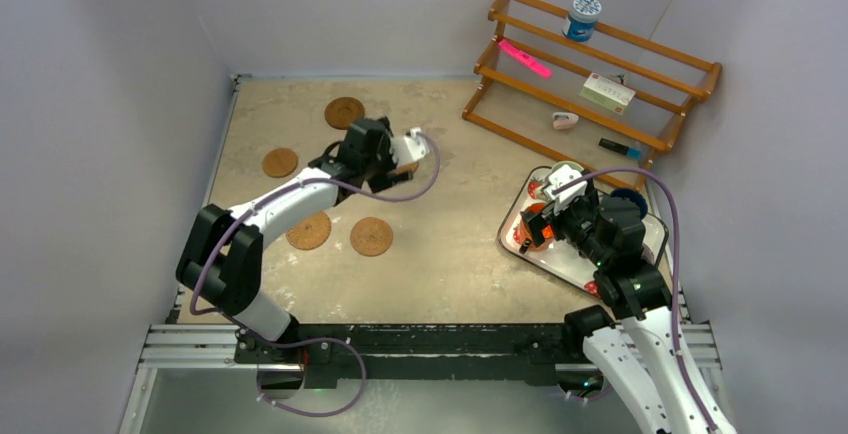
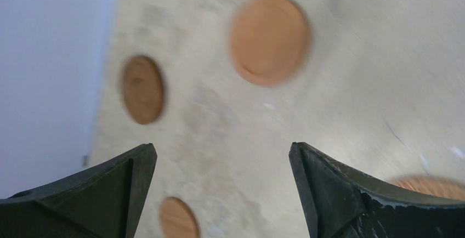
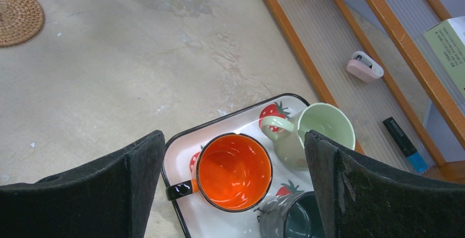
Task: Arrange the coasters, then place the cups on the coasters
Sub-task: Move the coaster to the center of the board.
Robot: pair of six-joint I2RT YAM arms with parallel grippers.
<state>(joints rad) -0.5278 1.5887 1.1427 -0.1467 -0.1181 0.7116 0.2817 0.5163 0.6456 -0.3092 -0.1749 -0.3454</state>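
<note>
Four round brown coasters lie on the left half of the table: one far back [image 1: 344, 112], one near the left wall [image 1: 280, 162] and two nearer [image 1: 308, 231] [image 1: 371, 236]. My left gripper [image 1: 398, 162] hovers open just right of them, with a brown sliver of another coaster under it. Its blurred wrist view shows coasters [image 2: 268, 39] [image 2: 142, 89] and bare table between the fingers [image 2: 134, 183]. My right gripper [image 3: 234, 136] stands open above the orange cup [image 3: 234, 171]. A pale green cup [image 3: 315, 131] and a dark grey-teal cup [image 3: 299, 221] stand beside the orange one.
The cups stand on a white strawberry-print tray [image 1: 560, 264] at the right. Behind it a wooden rack [image 1: 590, 69] holds a blue-and-white tub [image 1: 582, 16], a pink marker [image 1: 525, 57] and a box [image 1: 608, 91]. White walls close in left, back and right.
</note>
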